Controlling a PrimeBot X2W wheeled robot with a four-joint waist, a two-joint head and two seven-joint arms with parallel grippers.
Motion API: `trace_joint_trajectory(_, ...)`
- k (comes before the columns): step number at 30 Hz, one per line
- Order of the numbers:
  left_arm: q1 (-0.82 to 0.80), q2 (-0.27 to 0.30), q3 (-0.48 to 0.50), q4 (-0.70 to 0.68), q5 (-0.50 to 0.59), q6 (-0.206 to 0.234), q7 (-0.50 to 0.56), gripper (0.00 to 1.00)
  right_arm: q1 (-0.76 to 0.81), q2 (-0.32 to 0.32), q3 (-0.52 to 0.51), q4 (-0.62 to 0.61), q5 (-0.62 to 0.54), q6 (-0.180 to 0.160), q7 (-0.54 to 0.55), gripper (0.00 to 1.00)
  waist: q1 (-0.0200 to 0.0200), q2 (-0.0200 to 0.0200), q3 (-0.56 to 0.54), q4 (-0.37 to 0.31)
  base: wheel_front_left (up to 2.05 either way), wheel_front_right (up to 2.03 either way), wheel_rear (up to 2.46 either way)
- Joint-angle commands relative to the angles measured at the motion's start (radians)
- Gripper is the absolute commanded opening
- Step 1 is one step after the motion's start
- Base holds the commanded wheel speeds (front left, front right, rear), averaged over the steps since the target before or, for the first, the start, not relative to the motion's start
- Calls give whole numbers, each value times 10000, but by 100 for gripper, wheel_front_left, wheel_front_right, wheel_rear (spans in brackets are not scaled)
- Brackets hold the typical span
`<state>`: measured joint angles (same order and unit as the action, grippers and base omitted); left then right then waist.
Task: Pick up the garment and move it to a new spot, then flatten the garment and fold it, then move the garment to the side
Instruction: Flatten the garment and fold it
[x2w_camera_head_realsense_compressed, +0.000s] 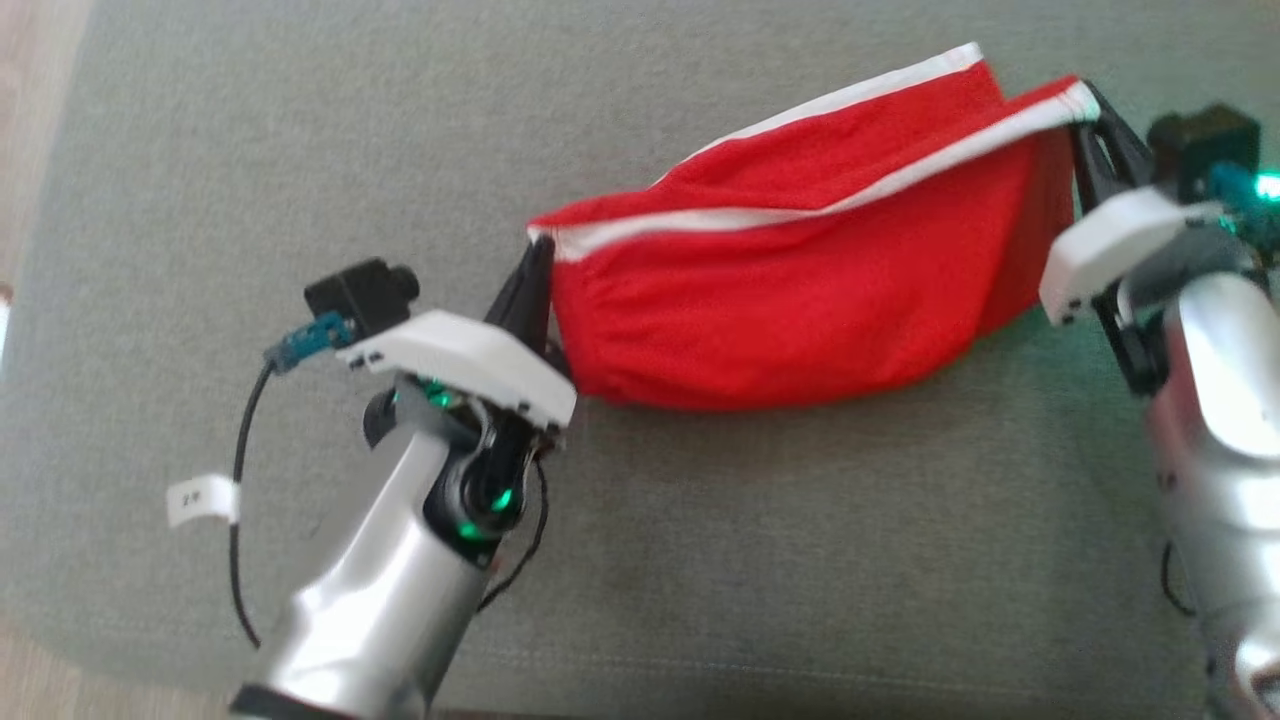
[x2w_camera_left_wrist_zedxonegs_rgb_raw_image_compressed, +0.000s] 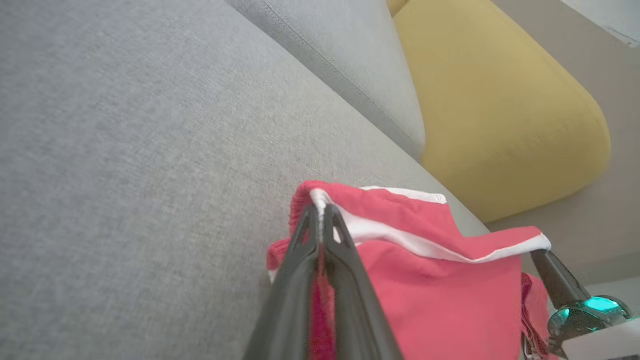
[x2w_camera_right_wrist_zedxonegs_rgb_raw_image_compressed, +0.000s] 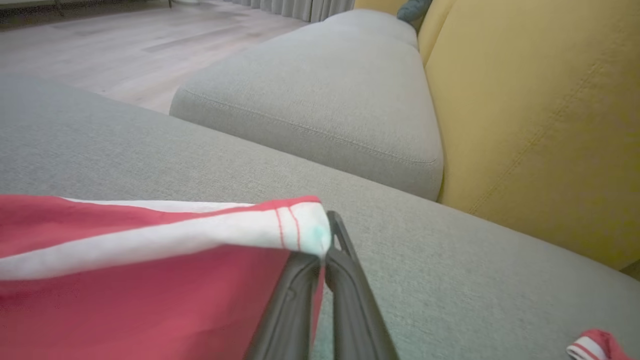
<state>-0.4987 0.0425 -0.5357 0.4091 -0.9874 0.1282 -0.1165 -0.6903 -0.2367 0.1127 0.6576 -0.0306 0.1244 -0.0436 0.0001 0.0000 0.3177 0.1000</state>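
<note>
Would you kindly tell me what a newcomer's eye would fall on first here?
The red garment with white trim, stretched across the middle of the head view over the grey cushion. The left pincer is shut on its left corner, the right pincer on its right corner. A yellow cushion shows beyond, in the wrist views.

Soft, even daylight fills all three views, and nothing is dim. In the head view the red garment (x2w_camera_head_realsense_compressed: 800, 300) casts a faint shadow on the grey cushion (x2w_camera_head_realsense_compressed: 250, 150) toward its front edge. A green glow tints the cushion's right edge. Both wrist views blur the near fingers (x2w_camera_left_wrist_zedxonegs_rgb_raw_image_compressed: 292, 300).
</note>
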Motion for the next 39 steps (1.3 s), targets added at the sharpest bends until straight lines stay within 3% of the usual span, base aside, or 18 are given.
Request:
trace_joint_trajectory(1,-622,79,102,-37,-277,113,-325,0,-539,-84,251,230,26,63,17,0,-1,0,258,239,0,0,0)
trace_joint_trajectory(8,-1332,79,-442,733,-945,243,-912,0,-1556,-27,217,1753,-41,63,-85,0,-1,0,464,427,0,0,0)
trace_joint_trajectory(19,-1935,78,-1032,1530,-1519,88,-1381,0,-2781,231,129,3620,-405,63,-532,0,-1,0,554,479,0,0,0)
trace_joint_trajectory(20,-1964,78,-1043,1557,-1519,72,-1401,6,-2861,258,140,3755,-394,63,-573,0,-1,0,544,481,0,0,0)
trace_joint_trajectory(22,-2028,78,-1050,1569,-1401,36,-1430,42,-3041,292,78,3992,-301,63,-715,57,-1,0,525,492,0,0,0)
trace_joint_trajectory(23,-2043,78,-1050,1556,-1319,6,-1439,73,-3123,297,33,4105,-264,63,-786,100,-1,0,514,501,0,0,0)
trace_joint_trajectory(24,-2048,78,-982,1502,-1202,-11,-1443,100,-3194,296,1,4215,-251,63,-847,100,-1,0,495,515,0,0,0)
trace_joint_trajectory(39,130,427,1077,-1012,2580,-430,-1451,100,-3163,173,-350,5292,332,63,-1603,100,-1,0,-238,451,0,0,0)
